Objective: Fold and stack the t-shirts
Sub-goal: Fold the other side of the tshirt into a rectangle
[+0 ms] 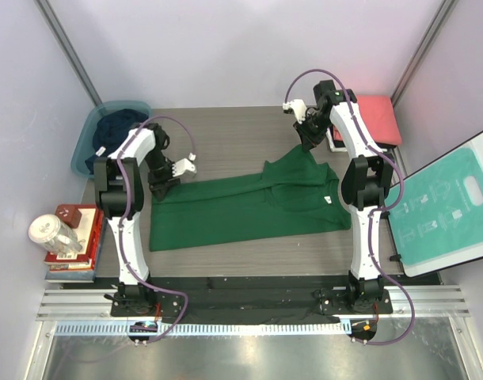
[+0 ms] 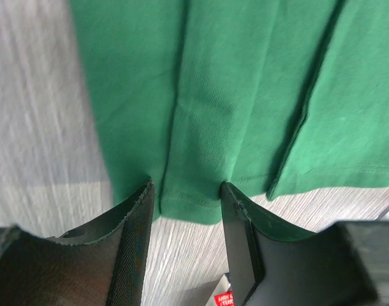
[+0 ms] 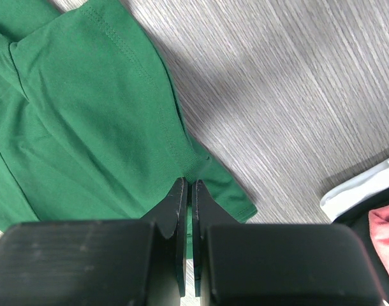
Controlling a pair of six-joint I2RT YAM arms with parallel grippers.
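Fingers [image 2: 138, 220] of our left gripper [image 2: 185, 191] stand apart astride the hem of the dark green t-shirt [image 1: 241, 207], which lies lengthwise across the table [image 1: 226, 131] from arm to arm. Our right gripper [image 3: 187, 185] pinches its sleeve end, closed tight. We judge each arm nearest its own end.

Nothing here reads clearly. A small red sticker [image 2: 225, 298] at the bottom edge of the left wrist view carries white lettering, too blurred to make out. The teal-and-white board [image 1: 443, 210] shows only tiny diagrams, no legible words.
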